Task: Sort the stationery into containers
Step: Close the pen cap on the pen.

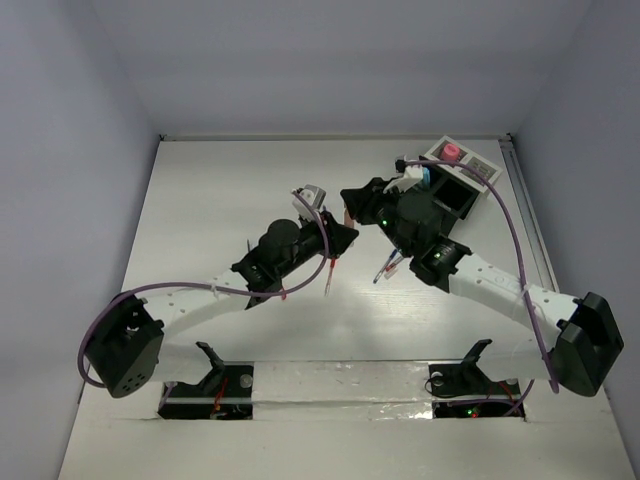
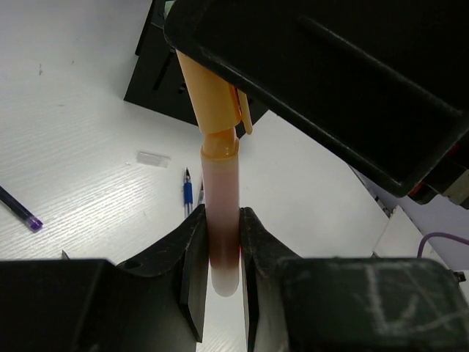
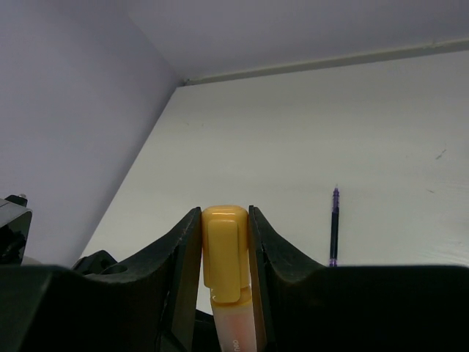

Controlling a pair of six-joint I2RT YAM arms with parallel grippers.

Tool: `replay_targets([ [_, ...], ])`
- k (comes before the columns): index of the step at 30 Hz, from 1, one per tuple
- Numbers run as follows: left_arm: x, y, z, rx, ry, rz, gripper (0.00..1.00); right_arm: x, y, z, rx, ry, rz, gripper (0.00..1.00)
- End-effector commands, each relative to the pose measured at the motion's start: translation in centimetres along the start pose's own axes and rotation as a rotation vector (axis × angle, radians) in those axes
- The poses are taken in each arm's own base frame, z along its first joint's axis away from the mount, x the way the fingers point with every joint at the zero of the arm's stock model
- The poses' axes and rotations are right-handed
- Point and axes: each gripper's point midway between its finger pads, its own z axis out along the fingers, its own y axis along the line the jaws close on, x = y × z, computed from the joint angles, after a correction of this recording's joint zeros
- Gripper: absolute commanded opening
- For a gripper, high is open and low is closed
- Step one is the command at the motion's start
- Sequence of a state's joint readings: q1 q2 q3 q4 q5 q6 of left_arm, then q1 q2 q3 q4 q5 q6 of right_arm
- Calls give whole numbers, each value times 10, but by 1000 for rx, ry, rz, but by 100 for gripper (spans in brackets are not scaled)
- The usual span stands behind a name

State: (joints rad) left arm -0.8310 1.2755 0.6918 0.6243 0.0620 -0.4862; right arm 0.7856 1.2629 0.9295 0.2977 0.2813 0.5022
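Note:
An orange marker (image 2: 220,220) with a yellow-orange cap (image 3: 226,249) hangs above the table, held at both ends. My left gripper (image 2: 221,216) is shut on its pale barrel end. The right gripper (image 3: 223,213) is shut on the cap. From above, both grippers meet mid-table, left (image 1: 338,238) and right (image 1: 357,205). The containers, a black organizer (image 1: 455,197) joined to a white section (image 1: 478,166), stand at the back right with a pink-capped bottle (image 1: 452,151) on top. Loose pens lie on the table: a red one (image 1: 330,274) and a blue and red pair (image 1: 388,267).
A blue pen (image 2: 187,195), a small clear cap (image 2: 152,158) and a dark purple-tipped pen (image 2: 18,209) lie below the left gripper. A purple pen (image 3: 334,227) shows beyond the right gripper. Purple cables loop from both arms. The table's raised edge (image 1: 520,200) runs along the right.

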Motion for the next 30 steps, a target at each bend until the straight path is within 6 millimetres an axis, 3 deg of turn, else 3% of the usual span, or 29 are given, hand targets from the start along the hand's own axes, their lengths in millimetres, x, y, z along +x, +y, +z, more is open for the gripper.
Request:
replay_targets([
  [1, -62, -32, 5, 81, -184, 26, 0, 9, 0, -5, -25, 6, 23, 1],
  [10, -70, -40, 5, 104, -198, 24, 0, 25, -12, -16, -4, 24, 4, 0],
  [17, -83, -50, 2, 127, -213, 27, 0, 38, -5, -19, -55, 71, -18, 0],
  [26, -101, -60, 5, 133, -232, 50, 0, 73, -6, -32, -85, 194, -35, 0],
  [30, -105, -63, 4, 139, -236, 52, 0, 86, -17, -40, -55, 242, -60, 0],
])
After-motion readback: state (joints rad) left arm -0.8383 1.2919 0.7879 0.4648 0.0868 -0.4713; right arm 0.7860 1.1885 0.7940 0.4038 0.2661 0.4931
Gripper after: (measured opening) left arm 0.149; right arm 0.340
